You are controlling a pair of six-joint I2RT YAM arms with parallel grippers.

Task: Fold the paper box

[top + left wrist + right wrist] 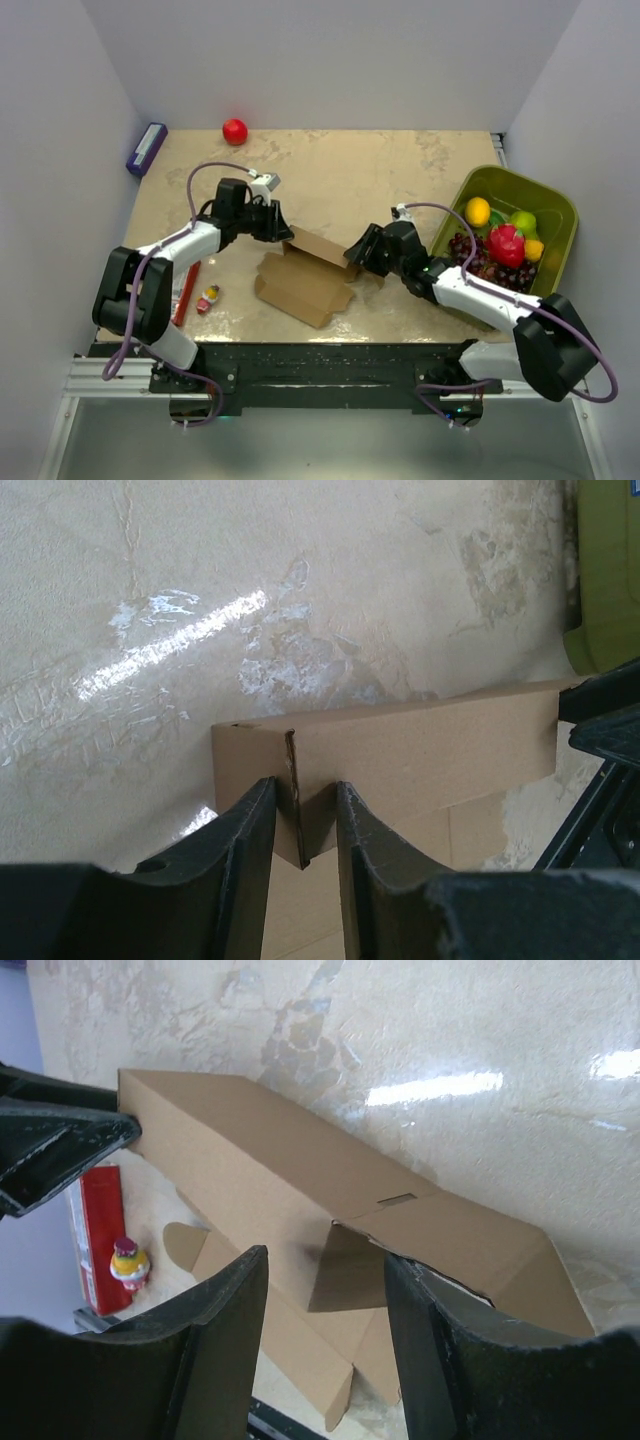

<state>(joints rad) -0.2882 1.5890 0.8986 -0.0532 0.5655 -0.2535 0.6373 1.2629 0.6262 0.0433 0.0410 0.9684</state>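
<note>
The paper box point(305, 280) is a brown die-cut cardboard sheet lying mid-table, with its far long wall point(322, 246) folded upright. My left gripper point(285, 228) is at that wall's left end. In the left wrist view my left gripper point(305, 792) is part open, astride the paper box's point(420, 745) corner, where an end flap meets the wall. My right gripper point(358, 250) is at the wall's right end. In the right wrist view it point(326, 1257) stands open, astride a triangular flap of the paper box point(250, 1150), and its right finger point(440, 1340) is against the raised end panel.
A green bin point(525, 178) of fruit stands at the right. A red ball point(235, 131) and a purple box point(146, 149) lie at the back left. A red flat pack point(186, 290) and a small toy figure point(209, 298) lie left of the sheet.
</note>
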